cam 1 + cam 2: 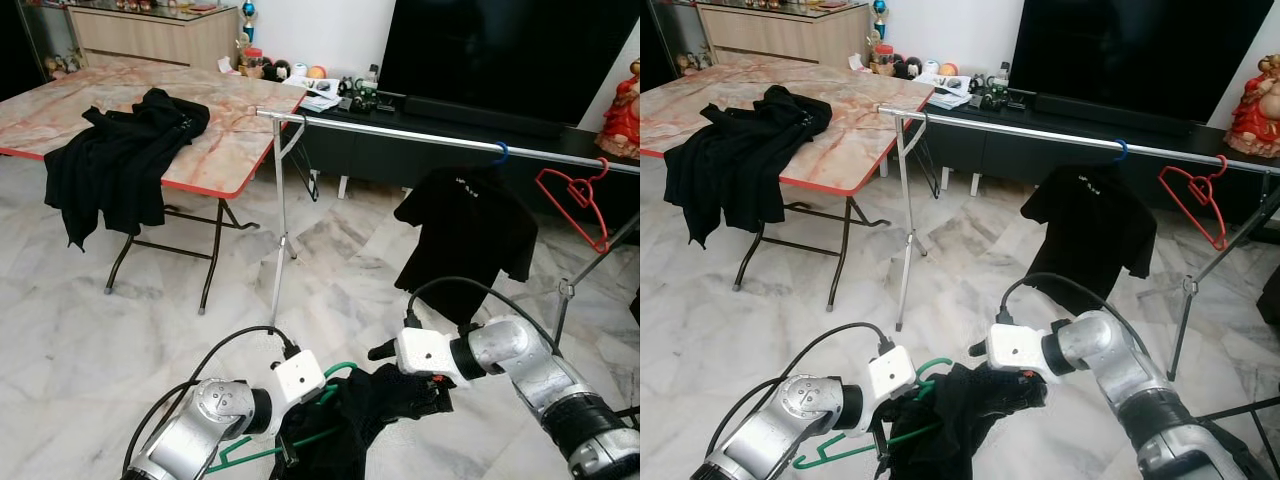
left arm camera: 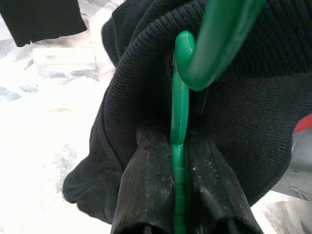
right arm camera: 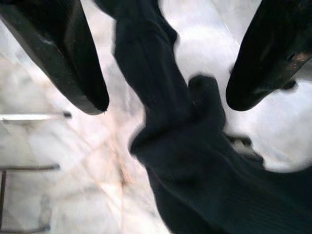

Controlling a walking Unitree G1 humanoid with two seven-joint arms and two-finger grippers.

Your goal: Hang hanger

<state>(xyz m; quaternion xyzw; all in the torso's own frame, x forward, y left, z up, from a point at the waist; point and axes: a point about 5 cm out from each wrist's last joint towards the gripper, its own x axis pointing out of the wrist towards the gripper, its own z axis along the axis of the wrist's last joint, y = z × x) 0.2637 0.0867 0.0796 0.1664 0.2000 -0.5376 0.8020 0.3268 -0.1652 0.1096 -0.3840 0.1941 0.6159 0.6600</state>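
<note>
Marble-floored living rm w/ a long silver clothes rail [image 1: 400, 131] ahead, already carrying a black T-shirt on a blue hook [image 1: 465, 232] and an empty red plastic hanger [image 1: 577, 200]. Low in front, the left gripper [image 2: 178, 170] has its jaws pinched on the green plastic hanger [image 1: 330, 400], neck upright, prob. so the draped black knit garment [image 1: 375, 405] stays on. Right gripper [image 3: 165, 105], forearm bent inward across the body, hovers at the cloth w/ fingers spread (nothing clamped), likely to straighten it. Hanger well short of the rail.
</note>
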